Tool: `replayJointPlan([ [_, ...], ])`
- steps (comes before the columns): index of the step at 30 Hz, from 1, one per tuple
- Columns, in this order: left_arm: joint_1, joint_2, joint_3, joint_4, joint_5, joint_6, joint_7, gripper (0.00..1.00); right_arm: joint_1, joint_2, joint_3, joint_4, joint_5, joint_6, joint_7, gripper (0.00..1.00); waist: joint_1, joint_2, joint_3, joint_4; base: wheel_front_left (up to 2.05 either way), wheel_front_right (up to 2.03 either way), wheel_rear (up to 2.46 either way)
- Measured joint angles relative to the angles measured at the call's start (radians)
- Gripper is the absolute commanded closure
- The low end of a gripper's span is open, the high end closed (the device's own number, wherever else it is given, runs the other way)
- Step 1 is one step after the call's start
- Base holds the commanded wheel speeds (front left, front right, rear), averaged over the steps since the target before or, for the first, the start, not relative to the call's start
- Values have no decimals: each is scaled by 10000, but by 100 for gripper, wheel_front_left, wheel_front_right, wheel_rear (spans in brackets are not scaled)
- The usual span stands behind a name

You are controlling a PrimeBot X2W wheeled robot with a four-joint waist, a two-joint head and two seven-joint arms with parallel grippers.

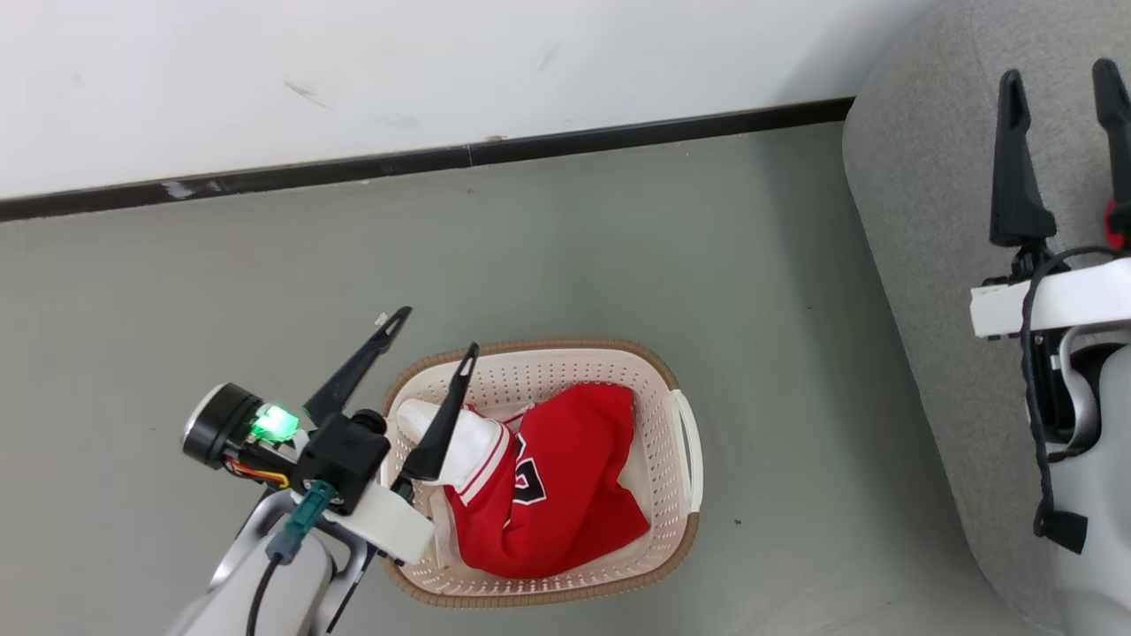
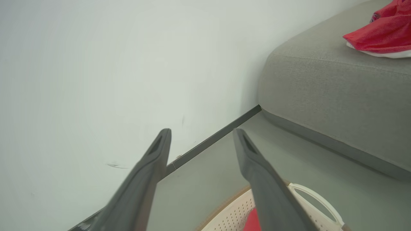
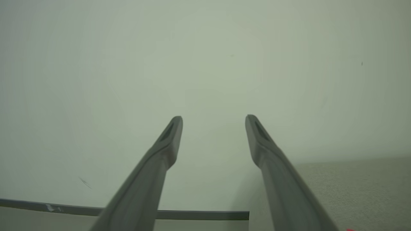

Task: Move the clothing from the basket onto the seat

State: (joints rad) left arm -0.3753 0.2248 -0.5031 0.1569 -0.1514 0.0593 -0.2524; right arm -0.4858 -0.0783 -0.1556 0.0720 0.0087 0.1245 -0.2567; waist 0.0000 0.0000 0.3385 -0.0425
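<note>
Two red garments are showing. One red jersey [image 1: 574, 477], white-banded with a dark numeral, is lying heaped in the basket [image 1: 548, 343] on the grey floor [image 1: 221, 336]. One red garment [image 2: 382, 32] is lying on the seat [image 1: 919, 221] at the right. A white fold [image 1: 482, 442] beside the jersey is possibly part of it; whether more pieces are lying beneath cannot be told.

One basket, one seat, two grippers.

Left gripper [image 1: 439, 329] is hovering over the basket's left rim, fingers spread apart and holding nothing. Right gripper [image 1: 1057, 71] is hanging over the seat, well apart from the basket, fingers likewise parted and empty.

Step in hand, as judged: the task is standing partway, with the left arm lining up for a pick from the basket. The next move is calling for a descent of the left gripper rightward into the heap and a closing on a thick fold rather than a thin edge — then a lift clear of the rim before the carry right to the seat.
</note>
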Motion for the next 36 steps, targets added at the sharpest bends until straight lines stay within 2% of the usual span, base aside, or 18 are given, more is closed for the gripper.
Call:
replayJointPlan([
  [22,696,384,2650,472,-1319,849,-2,0,1372,98,146,44,10,0,0,0,0,0,-1217,-199,0,0,0],
  [30,1441,347,3279,562,-1649,1152,0,0,2243,182,128,203,94,0,0,0,0,0,-1736,-314,0,0,0],
  [36,2080,320,3584,560,-1747,1156,0,0,2955,217,211,299,171,0,0,0,0,0,-2160,-363,0,0,0],
])
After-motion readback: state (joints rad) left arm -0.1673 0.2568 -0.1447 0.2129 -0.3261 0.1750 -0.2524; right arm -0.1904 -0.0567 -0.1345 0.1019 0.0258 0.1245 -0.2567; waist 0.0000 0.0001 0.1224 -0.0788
